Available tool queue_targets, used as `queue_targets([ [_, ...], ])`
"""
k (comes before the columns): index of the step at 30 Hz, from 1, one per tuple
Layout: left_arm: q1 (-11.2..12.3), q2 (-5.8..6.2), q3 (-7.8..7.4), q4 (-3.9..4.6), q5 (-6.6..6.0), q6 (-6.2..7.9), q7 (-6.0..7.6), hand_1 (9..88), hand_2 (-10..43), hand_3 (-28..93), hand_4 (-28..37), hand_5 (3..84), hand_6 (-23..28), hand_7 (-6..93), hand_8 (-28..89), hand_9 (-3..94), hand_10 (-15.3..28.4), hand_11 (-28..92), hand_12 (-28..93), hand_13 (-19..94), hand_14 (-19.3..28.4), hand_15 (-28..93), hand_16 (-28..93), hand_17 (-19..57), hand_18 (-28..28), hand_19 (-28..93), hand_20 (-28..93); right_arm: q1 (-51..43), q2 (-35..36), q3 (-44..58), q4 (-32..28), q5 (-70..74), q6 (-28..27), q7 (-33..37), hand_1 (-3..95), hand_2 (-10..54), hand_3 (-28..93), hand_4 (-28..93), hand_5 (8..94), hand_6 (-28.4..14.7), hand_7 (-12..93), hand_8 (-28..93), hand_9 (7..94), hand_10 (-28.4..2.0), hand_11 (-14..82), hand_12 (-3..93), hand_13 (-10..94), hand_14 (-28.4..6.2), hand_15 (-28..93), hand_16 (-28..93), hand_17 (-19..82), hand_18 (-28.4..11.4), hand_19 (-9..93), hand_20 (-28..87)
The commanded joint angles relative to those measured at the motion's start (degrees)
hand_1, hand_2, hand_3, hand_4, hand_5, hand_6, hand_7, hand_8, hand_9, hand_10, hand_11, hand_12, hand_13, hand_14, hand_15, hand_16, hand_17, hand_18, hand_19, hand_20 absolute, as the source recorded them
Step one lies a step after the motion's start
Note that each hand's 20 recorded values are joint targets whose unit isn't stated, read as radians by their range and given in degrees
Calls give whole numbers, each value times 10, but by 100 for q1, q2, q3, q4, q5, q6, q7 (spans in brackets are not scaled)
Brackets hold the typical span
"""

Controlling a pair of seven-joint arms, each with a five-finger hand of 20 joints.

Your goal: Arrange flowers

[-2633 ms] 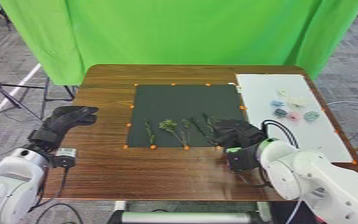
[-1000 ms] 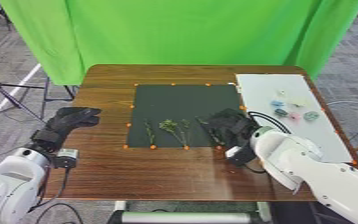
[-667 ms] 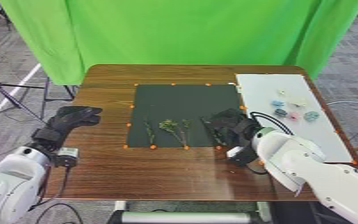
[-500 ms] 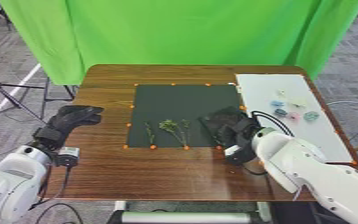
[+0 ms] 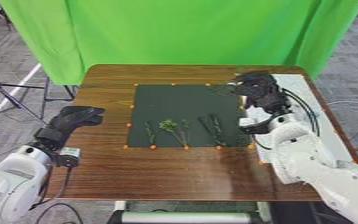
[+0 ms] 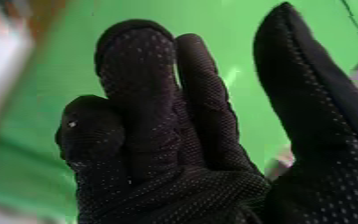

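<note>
Biggest worry here is the right hand (image 5: 260,90) over by the white board (image 5: 289,81). It's only partly open, fingers curled in toward the thumb, so anything light could slide right out if the grip never closes. There's a dark wispy smudge (image 5: 220,90) at its fingertips, and honestly can't tell if that's a sprig or just blur. If it swings back low, the glove or cables (image 5: 310,107) could snag the stems and knock the row crooked.

As for the greenery — it's lying flat on the near part of the dark mat (image 5: 180,102). One skinny dark sprig (image 5: 151,134) on the left, a bushy yellow-green one (image 5: 168,126) near the middle, and long dark stems (image 5: 216,127) close together on the right. Left hand (image 5: 76,117) is out over the counter (image 5: 104,165), fingers loose and holding nothing.
</note>
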Motion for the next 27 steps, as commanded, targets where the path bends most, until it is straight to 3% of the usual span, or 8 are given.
queue_targets([
  [1, 89, -31, -29, -10, 21, -73, -54, 308, 110, 594, -229, 484, 67, 138, -72, 494, 171, 220, 83, 383, 212, 227, -37, 11, 162, 245, 137, -352, 519, 509, 713, -1162, -682, 131, 371, -95, 648, -102, 588, -8, 150, -48, 648, -136, 100, 188, 860, -53, 502, 287, 580, -122, 921, 351],
  [5, 147, -52, -19, -34, 18, -18, -8, 308, 110, 595, -229, 484, 67, 139, -72, 495, 171, 220, 83, 383, 211, 226, -37, 12, 161, 244, 136, -429, 556, 461, 966, -1485, -801, 222, 373, -95, 652, -107, 605, 0, 162, -54, 652, -134, 101, 189, 860, -53, 515, 288, 577, -124, 922, 361],
  [27, 29, -84, 127, 57, 104, -265, 71, 309, 111, 593, -228, 484, 68, 139, -73, 489, 169, 219, 84, 382, 209, 225, -36, 11, 162, 242, 135, -926, 803, 484, 1303, -1902, -1068, 673, 377, -95, 657, -115, 606, 4, 166, -61, 631, -134, 93, 190, 852, -49, 526, 281, 570, -125, 924, 379],
])
